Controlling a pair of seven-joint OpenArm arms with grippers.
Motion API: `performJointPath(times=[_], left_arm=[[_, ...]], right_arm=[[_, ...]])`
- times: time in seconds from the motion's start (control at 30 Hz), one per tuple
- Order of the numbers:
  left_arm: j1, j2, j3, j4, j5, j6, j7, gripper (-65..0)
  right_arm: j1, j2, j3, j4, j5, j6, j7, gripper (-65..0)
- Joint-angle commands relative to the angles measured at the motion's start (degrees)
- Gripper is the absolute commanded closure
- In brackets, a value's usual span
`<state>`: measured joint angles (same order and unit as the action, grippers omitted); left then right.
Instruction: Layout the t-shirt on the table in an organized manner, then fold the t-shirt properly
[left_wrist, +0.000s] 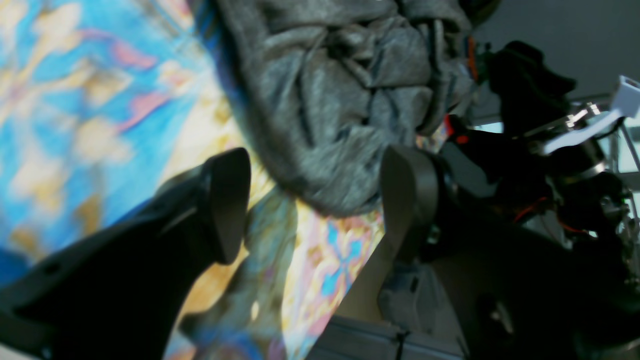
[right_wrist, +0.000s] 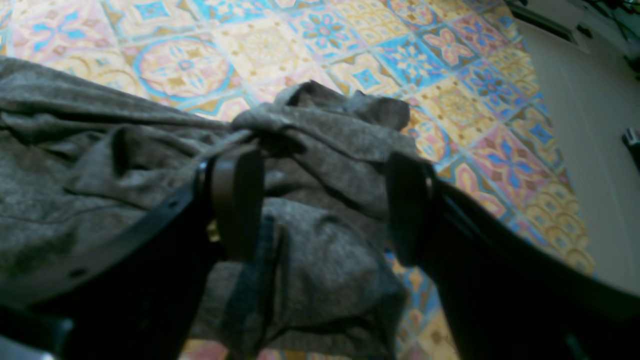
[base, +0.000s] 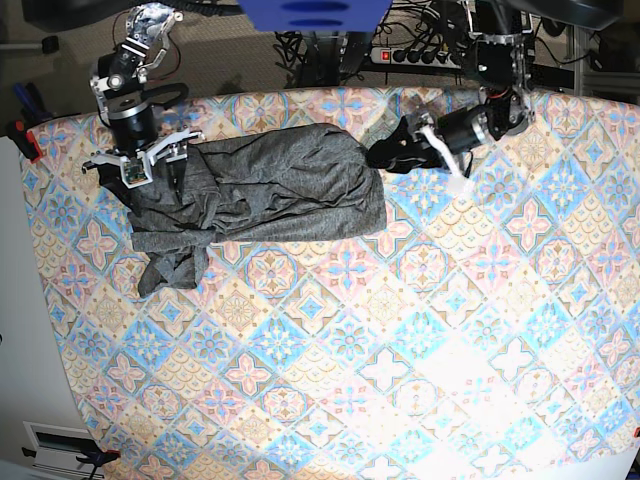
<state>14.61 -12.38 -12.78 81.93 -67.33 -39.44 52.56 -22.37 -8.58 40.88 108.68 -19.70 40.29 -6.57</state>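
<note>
Currently the t-shirt (base: 262, 190) is seen lying crumpled in a long bunch near the far edge of the counter (base: 400, 350), with one loose end trailing toward the near side at the base view's left. The left claw (left_wrist: 312, 200) is spread wide just beside the shirt's end, with patterned cloth visible between its jaws and nothing pinched. The right claw (right_wrist: 325, 200) is likewise spread, poised over the wrinkled fabric at the opposite end, and no fold is caught between its jaws.

The laying-out step is judged barely begun, since no sleeve or hem can be told apart in the heap. Several risks are foreseen. If the claws are closed on stacked layers, the bunch may be dragged whole rather than opened. The patterned cloth could be nipped along with the knit, because the fabric lies flat against it. The shirt is also close to the far edge, so a pull away from the centre might tip part of it over.
</note>
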Motion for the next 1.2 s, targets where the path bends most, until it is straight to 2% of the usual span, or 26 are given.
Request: performJointPath(times=[0.0, 0.1, 0.3, 0.4, 0.5, 0.67, 0.8, 0.9, 1.03, 1.17], left_arm=[[-1.20, -0.32, 1.30, 0.84, -1.81, -0.56, -0.82, -40.1], [-2.88, 2.05, 2.36, 0.66, -1.37, -0.56, -0.82, -40.1], [-4.55, 7.24, 0.69, 1.01, 7.15, -0.56, -0.56, -40.0], [-2.61, 7.24, 0.60, 4.97, 7.59, -0.56, -0.73, -40.0], [0.91, 7.24, -1.07, 13.41, 8.39, -0.56, -0.73, -40.0], [5.30, 7.59, -6.26, 28.27, 15.42, -0.56, -0.73, -40.0], [5.83, 7.59, -8.81, 30.64, 19.64, -0.52, -0.29, -40.0], [5.92, 7.59, -8.63, 30.46, 19.90, 3.70, -0.20, -40.0], [4.86, 7.68, -7.14, 25.63, 20.25, 5.81, -0.73, -40.0], [2.84, 7.68, -4.85, 21.32, 23.33, 9.16, -0.73, -40.0]], right_arm=[[0.08, 0.10, 0.13, 0.99, 1.20, -0.29, 1.60, -37.2], [0.00, 0.10, 0.30, 0.99, 1.20, -0.29, 1.60, -37.2], [0.17, 0.10, 3.29, 1.07, 1.20, -0.29, 1.69, -37.2], [0.17, 0.10, 4.00, 1.07, 1.29, -0.29, 1.69, -37.2], [0.08, 0.10, 4.08, 1.07, 1.29, -0.29, 1.69, -37.2], [0.35, 0.10, 4.08, 0.99, 1.29, -0.29, 1.69, -37.2], [0.35, 0.10, 4.00, 0.99, 1.29, -0.29, 1.69, -37.2], [0.35, 0.10, 3.82, 0.99, 1.29, -0.29, 1.69, -37.2], [0.35, 0.10, 3.82, 0.99, 1.20, -0.29, 1.69, -37.2], [0.35, 0.10, 3.82, 0.99, 1.20, -0.29, 1.69, -37.2]])
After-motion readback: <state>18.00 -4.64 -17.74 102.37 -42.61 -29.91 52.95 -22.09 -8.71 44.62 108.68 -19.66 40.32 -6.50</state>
